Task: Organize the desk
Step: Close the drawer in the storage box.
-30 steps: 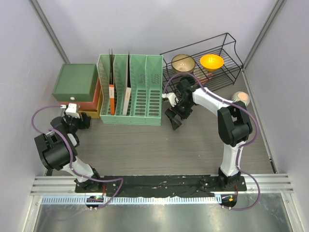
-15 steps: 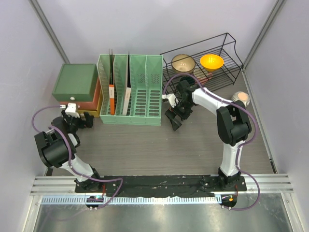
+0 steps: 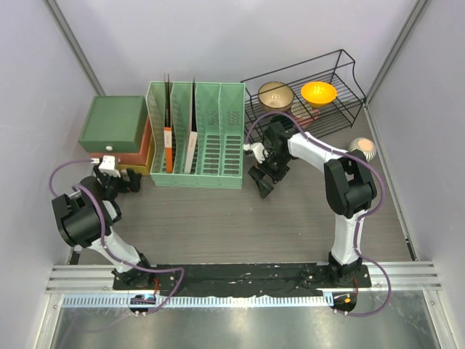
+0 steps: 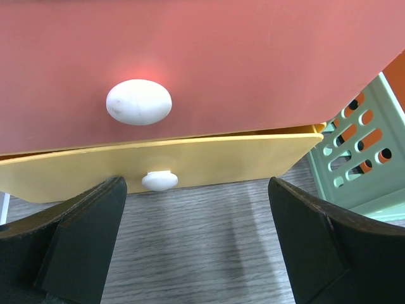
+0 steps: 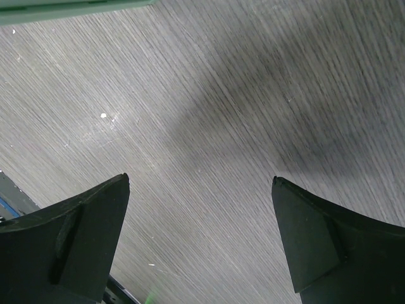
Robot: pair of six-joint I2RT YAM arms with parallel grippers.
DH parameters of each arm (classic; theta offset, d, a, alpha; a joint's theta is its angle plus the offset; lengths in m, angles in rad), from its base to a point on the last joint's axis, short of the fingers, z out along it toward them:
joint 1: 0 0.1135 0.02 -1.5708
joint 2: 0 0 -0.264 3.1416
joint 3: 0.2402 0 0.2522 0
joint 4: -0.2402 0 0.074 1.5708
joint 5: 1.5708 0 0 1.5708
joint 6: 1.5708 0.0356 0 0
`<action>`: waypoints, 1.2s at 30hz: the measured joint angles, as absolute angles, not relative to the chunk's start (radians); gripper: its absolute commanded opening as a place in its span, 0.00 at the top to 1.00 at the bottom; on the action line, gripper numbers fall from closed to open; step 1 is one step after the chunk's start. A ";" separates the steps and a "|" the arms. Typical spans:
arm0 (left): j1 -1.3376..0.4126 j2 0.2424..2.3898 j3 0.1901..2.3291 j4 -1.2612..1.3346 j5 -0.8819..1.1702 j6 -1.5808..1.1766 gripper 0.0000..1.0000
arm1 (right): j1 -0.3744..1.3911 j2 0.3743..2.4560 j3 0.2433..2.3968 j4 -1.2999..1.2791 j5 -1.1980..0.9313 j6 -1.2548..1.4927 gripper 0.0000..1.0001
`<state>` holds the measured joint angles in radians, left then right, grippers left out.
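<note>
Left tool (image 4: 197, 240): fingers spread wide and holding nothing, low over the surface (image 3: 218, 218) and facing the drawer stack.
Nearest item: small white knob (image 4: 159, 180) on the yellow drawer (image 4: 240, 161), just ahead of the tool and a little left of its midline.
Above it: red drawer (image 4: 266, 57) with a larger white knob (image 4: 138, 101); the yellow front stands slightly proud of the red one.
Right tool (image 5: 199, 240): fingers spread and empty, hanging over bare wood grain beside the green file rack (image 3: 196, 138).
Surface: lies beneath both tools and carries the drawers, the file rack and the wire rack (image 3: 341, 80).
Step in hand (judged): tending the yellow drawer.
Next move (judged): centre the left tool on the small knob, then close on it, or press the front flush.
</note>
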<state>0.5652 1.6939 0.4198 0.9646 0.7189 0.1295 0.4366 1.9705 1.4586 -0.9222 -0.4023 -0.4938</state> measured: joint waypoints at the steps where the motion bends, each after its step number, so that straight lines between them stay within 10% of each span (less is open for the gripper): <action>1: 0.565 1.699 0.420 0.972 0.719 0.128 0.00 | 0.437 1.972 1.459 -0.923 -0.402 -0.494 0.00; 18: 0.586 1.673 0.367 1.009 0.727 0.133 0.00 | 0.437 1.979 1.459 -0.926 -0.377 -0.491 0.00; 36: 0.736 0.858 0.459 0.262 0.808 0.118 0.00 | 0.437 1.523 1.361 -0.665 -0.012 -0.260 0.00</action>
<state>0.7364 0.8581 0.4595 0.2623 0.8082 0.1177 0.4366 1.5230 1.3609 -0.6655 -0.0124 -0.2600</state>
